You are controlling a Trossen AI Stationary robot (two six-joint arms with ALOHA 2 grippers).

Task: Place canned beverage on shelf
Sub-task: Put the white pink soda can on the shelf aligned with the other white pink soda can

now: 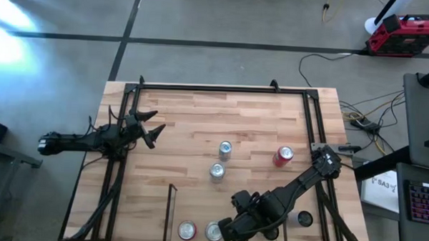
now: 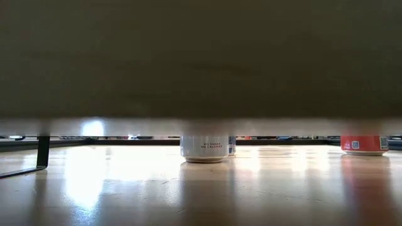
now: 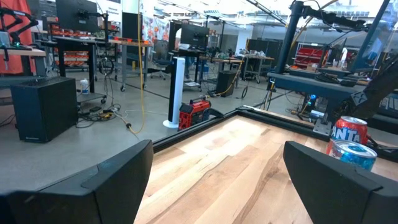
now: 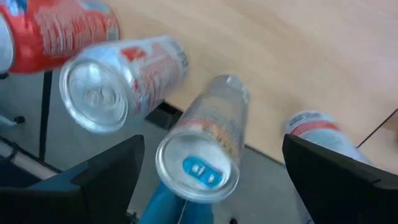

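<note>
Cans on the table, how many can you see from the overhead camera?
5. Two silver cans stand mid-table, a red can to their right, and two in the shelf at the front edge. The right arm may hide more.

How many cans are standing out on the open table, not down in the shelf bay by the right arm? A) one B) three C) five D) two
B: the high view shows two silver cans mid-table and a red can beside them; at least three more cans sit in the shelf bay.
</note>
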